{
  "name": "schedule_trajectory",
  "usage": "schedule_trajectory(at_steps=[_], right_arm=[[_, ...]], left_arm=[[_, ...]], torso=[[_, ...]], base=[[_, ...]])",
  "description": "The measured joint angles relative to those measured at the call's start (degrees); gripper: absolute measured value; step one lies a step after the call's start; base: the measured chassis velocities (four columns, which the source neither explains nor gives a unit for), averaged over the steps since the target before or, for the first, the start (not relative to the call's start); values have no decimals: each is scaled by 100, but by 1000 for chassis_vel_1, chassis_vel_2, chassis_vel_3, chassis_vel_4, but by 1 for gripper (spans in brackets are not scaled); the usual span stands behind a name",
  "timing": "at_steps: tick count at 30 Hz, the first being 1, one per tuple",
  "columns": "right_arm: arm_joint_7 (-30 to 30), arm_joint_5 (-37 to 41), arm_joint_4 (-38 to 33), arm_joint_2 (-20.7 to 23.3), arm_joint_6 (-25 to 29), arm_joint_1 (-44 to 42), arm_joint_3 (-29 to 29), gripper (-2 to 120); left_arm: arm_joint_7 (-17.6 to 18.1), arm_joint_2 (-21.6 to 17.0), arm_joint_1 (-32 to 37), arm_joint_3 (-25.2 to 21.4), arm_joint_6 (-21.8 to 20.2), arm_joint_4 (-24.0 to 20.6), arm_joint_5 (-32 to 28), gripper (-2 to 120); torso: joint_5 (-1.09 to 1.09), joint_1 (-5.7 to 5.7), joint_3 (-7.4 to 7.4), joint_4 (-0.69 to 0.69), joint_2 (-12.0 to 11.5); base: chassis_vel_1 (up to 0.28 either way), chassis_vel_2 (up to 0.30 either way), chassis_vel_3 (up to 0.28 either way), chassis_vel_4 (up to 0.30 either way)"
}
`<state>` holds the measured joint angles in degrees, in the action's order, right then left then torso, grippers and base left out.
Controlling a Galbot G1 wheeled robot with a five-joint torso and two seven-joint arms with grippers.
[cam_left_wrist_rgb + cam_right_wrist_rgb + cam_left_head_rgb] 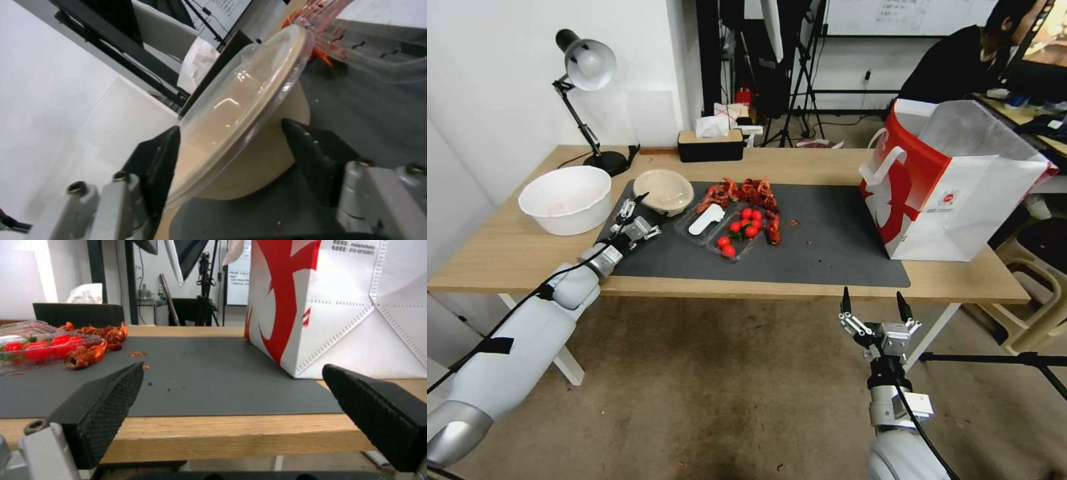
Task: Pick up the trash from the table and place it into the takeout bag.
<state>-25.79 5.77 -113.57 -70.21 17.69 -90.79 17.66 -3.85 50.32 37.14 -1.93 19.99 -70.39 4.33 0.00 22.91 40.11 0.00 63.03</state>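
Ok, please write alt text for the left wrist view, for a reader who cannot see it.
The left hand has its two black fingers open on either side of a beige paper bowl with a clear plastic lid, which sits on the dark grey mat. Beyond the bowl lies a clear plastic tray.

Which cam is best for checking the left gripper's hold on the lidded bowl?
Left wrist view: left gripper open, fingers either side of the beige paper bowl. Head view shows that approach small. Right wrist view faces the takeout bag.
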Motion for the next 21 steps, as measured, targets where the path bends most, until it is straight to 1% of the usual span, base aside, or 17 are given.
schedule_trajectory(at_steps=[1, 4, 6, 7, 8, 9, 10, 13, 14, 17, 18, 21], right_arm=[[0, 0, 0, 0, 0, 0, 0, 100], [-1, 0, -7, -10, 6, -13, 5, 100], [-1, 0, -8, -13, 7, -17, 5, 100], [-1, 0, -10, -18, 9, -20, 4, 100], [-2, 0, -13, -25, 10, -22, 4, 100], [-2, -2, -16, -27, 11, -22, 2, 100], [-2, -2, -16, -27, 11, -22, 2, 100], [-1, -7, -23, -33, 12, -21, 0, 100], [-1, -7, -23, -33, 12, -21, 0, 100], [0, -16, -30, -46, 14, -26, -7, 100], [0, -16, -30, -46, 14, -26, -7, 100], [2, -24, -31, -53, 18, -34, -11, 100]], left_arm=[[0, 0, 0, 0, 0, 0, 0, 59], [-29, -62, -1, 16, 24, 0, 15, 52], [-41, -74, -2, 17, 29, 0, 22, 50], [-55, -86, -2, 17, 40, 4, 34, 48], [-73, -98, -2, 17, 63, 15, 53, 42], [-86, -108, -1, 20, 73, 21, 61, 39], [-86, -108, -1, 20, 73, 21, 61, 39], [-125, -124, -11, 36, 103, 50, 89, 31], [-125, -124, -11, 36, 103, 50, 89, 31], [-152, -127, -21, 37, 132, 80, 124, 16], [-152, -127, -21, 37, 132, 80, 124, 16], [-154, -115, -29, 27, 163, 110, 174, 5]], torso=[[0, 0, 0, 0, 0], [0, 0, 0, 0, 0], [0, 0, 0, 0, 0], [0, 0, 0, 0, 0], [0, 0, 0, 0, 0], [0, 0, 0, 0, 0], [0, 0, 0, 0, 0], [0, 0, 0, 0, 0], [0, 0, 0, 0, 0], [0, 0, 0, 0, 0], [0, 0, 0, 0, 0], [0, 0, 0, 0, 0]], base=[[0, 0, 0, 0], [0, 0, 0, 0], [0, 0, 0, 0], [0, 0, 0, 0], [0, 0, 0, 0], [0, 0, 0, 0], [0, 0, 0, 0], [0, 0, 0, 0], [0, 0, 0, 0], [0, 0, 0, 0], [0, 0, 0, 0], [0, 0, 0, 0]])
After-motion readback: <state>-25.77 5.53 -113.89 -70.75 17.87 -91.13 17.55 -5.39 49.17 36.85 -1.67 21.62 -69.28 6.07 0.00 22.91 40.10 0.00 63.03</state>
